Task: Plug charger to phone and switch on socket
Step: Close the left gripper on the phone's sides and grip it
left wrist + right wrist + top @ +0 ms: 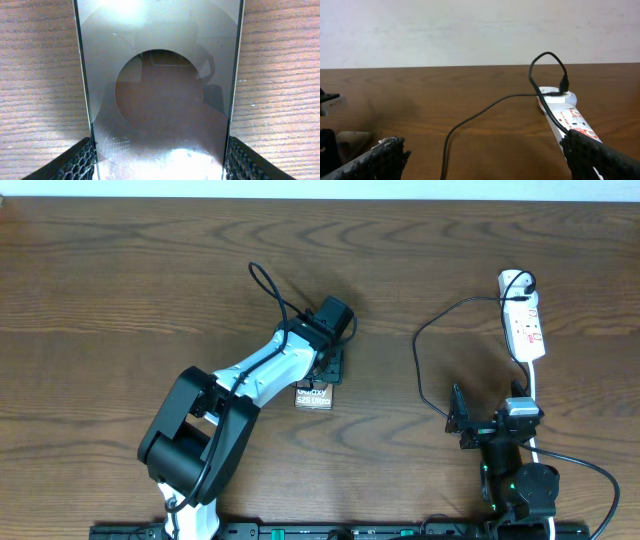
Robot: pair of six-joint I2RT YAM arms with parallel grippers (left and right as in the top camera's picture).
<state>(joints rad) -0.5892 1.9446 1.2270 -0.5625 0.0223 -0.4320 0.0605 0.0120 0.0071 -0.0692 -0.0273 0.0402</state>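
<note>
The phone [313, 395] lies flat on the table's middle, its white lettering facing up. In the left wrist view the phone [160, 75] fills the frame, glossy grey with a dark round mark. My left gripper [325, 368] straddles its far end, and the left gripper [160, 167] has its fingers [75, 162] close along both long edges; I cannot make out contact. The socket [525, 330] lies at the far right. The charger [418, 355] curves from its white adapter [513, 280] toward my right gripper [490, 418]. The right gripper [482, 160] is open above the charger [485, 106]; the plug tip is hidden.
The socket [572, 120] and its thick white cord [535, 395] run down beside the right arm. A black loop of the left arm's own wiring [265, 280] sticks out behind the left wrist. The wooden table [120, 290] ends at a pale wall.
</note>
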